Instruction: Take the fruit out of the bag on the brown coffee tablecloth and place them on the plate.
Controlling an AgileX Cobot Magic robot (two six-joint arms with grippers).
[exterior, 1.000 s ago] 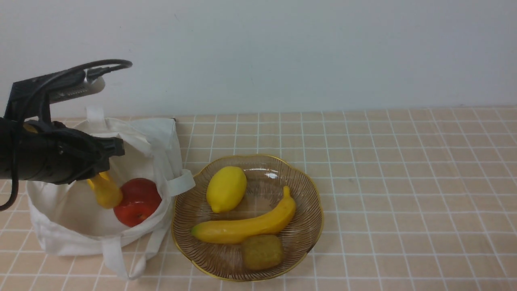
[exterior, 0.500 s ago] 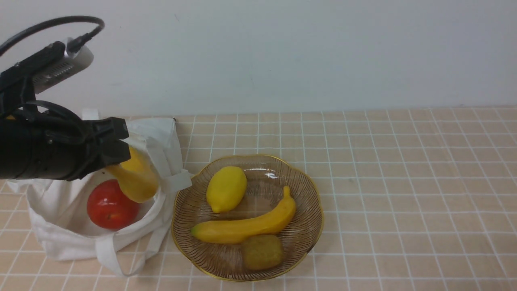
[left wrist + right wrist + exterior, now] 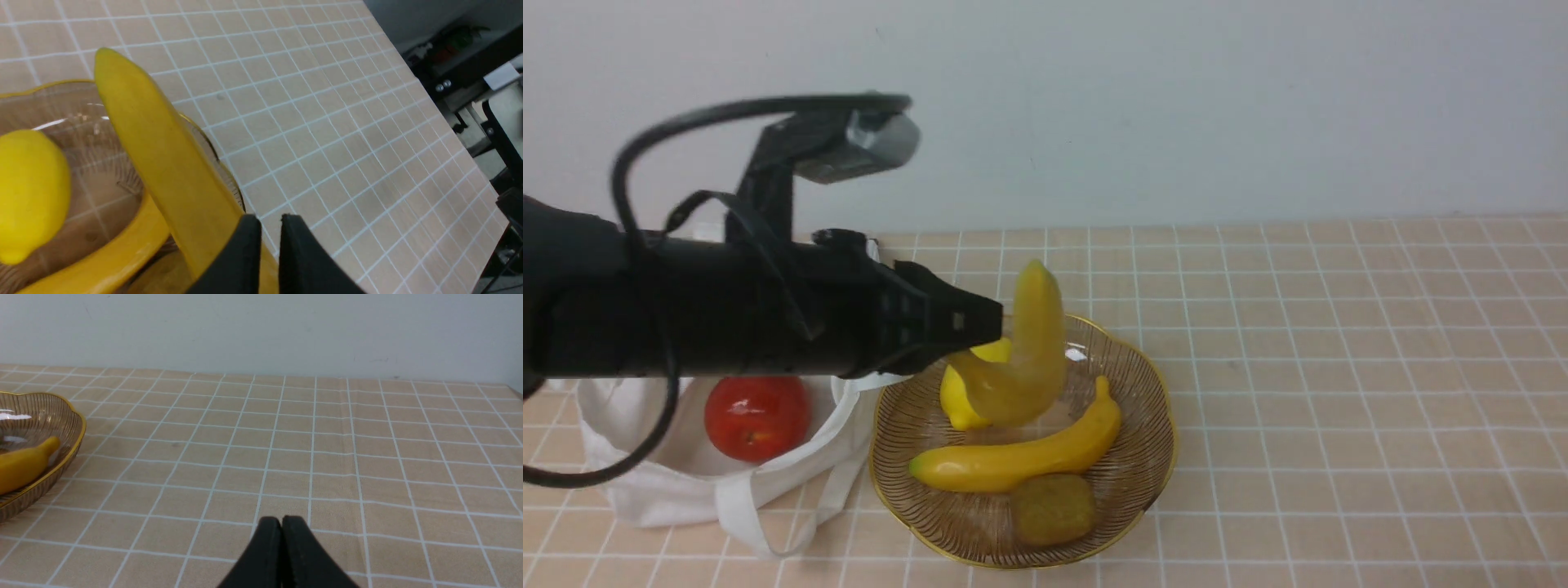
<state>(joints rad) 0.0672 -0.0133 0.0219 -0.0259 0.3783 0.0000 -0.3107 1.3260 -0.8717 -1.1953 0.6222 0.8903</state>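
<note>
**Straight banana aloft over the plate, apple in the bag**

In the front view the left hand [image 3: 996, 327] reaches from the left edge to the middle of the frame. The straight banana [image 3: 1036, 335] stands nearly upright at its tip, one end pointing up. It hangs over the upper left part of the plate [image 3: 1147, 457], in front of the lemon [image 3: 954, 408]. The apple [image 3: 757, 418] lies in the bag [image 3: 645, 498] at lower left, below the arm [image 3: 686, 327] and well apart from the hand. A curved banana [image 3: 1021, 459] and a kiwi [image 3: 1052, 508] rest on the plate with the lemon. The plate sits on the brown coffee tablecloth [image 3: 1339, 367], just beside the bag.

Blur smears the straight banana, so its lower end is hard to make out, and whether it touches the lemon cannot be told. The arm covers the upper half of the bag, and the banana hides part of the lemon. The right hand is outside the front view.

In the left wrist view the left hand's [image 3: 270, 222] fingers [image 3: 245, 257] stand close, with a narrow slit between the tips. The straight banana [image 3: 163, 143] runs out past one of them, across the plate's [image 3: 98, 122] rim. The hand is clamped on the banana, though the contact itself is hidden behind the fingers. In its own wrist view the right hand [image 3: 282, 524] has its fingers pressed together and holds nothing. It hovers over the tablecloth [image 3: 367, 457], well apart from the plate [image 3: 75, 428].
</note>
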